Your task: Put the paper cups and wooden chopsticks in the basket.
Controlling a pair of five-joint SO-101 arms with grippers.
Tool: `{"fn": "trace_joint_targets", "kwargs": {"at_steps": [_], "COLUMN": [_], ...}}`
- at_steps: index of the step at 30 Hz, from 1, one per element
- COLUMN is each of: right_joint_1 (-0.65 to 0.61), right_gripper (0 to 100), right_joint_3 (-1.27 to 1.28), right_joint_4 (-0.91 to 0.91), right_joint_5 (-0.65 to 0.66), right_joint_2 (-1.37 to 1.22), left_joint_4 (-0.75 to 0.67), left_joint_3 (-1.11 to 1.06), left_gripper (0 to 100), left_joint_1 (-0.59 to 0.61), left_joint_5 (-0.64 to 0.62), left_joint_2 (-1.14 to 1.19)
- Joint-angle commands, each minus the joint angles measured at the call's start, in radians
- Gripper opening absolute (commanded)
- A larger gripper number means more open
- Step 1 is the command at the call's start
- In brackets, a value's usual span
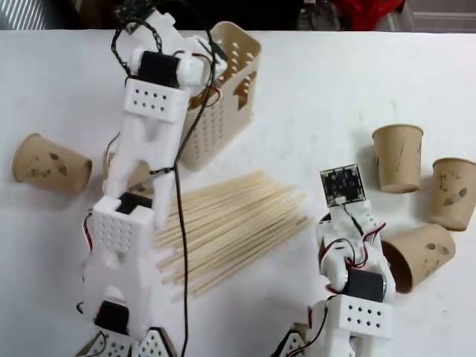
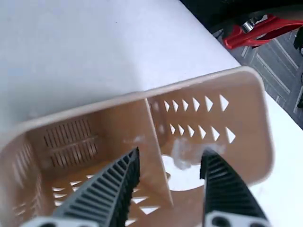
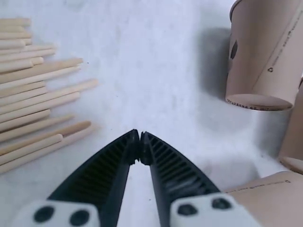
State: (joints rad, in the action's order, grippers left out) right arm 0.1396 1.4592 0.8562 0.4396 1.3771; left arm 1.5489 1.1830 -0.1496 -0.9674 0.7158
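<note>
The beige perforated basket (image 1: 232, 82) stands at the back of the table, and my left gripper (image 2: 170, 163) hangs open just above its divided inside (image 2: 246, 109), with nothing between its fingers. Wooden chopsticks (image 1: 230, 223) lie in a loose pile mid-table. One paper cup (image 1: 50, 165) lies on its side at the far left. Two more cups (image 1: 398, 156) (image 1: 454, 192) lie on their sides at the right, and a third (image 1: 420, 256) lies tipped beside the right arm. My right gripper (image 3: 140, 137) is shut and empty, low over bare table between the chopsticks (image 3: 38, 94) and a cup (image 3: 262, 56).
The left arm (image 1: 145, 126) stretches over the left end of the chopstick pile and partly hides a brown cup-like shape (image 1: 138, 175). The white table (image 1: 320, 89) is bare between basket and right-hand cups. A red object (image 2: 255, 28) lies beyond the table edge.
</note>
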Motion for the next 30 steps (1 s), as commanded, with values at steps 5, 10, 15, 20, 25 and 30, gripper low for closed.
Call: {"fn": "trace_joint_targets", "kwargs": {"at_steps": [5,10,15,20,25,30], "right_joint_1": [0.007,0.007,0.007,0.007,0.007,0.007], "right_gripper": [1.6,1.6,1.6,1.6,1.6,1.6], "right_joint_3": [-0.005,-0.005,-0.005,-0.005,-0.005,-0.005], "right_joint_4": [-0.018,-0.018,-0.018,-0.018,-0.018,-0.018], "right_joint_5": [-0.002,-0.002,-0.002,-0.002,-0.002,-0.002], "right_joint_2": [0.015,0.015,0.015,0.015,0.015,0.015], "left_joint_4": [-0.144,-0.261,-0.275,-0.259,-0.127,0.077], "left_joint_3": [-0.126,-0.244,-0.336,-0.391,-0.308,-0.080], "left_gripper": [21,21,17,4,3,2], "left_joint_1": [0.010,-0.012,-0.021,-0.024,-0.074,-0.134], "left_joint_5": [-0.009,-0.008,0.031,0.212,0.308,0.519], "left_joint_2": [-0.010,-0.010,-0.010,-0.013,-0.022,-0.013]}}
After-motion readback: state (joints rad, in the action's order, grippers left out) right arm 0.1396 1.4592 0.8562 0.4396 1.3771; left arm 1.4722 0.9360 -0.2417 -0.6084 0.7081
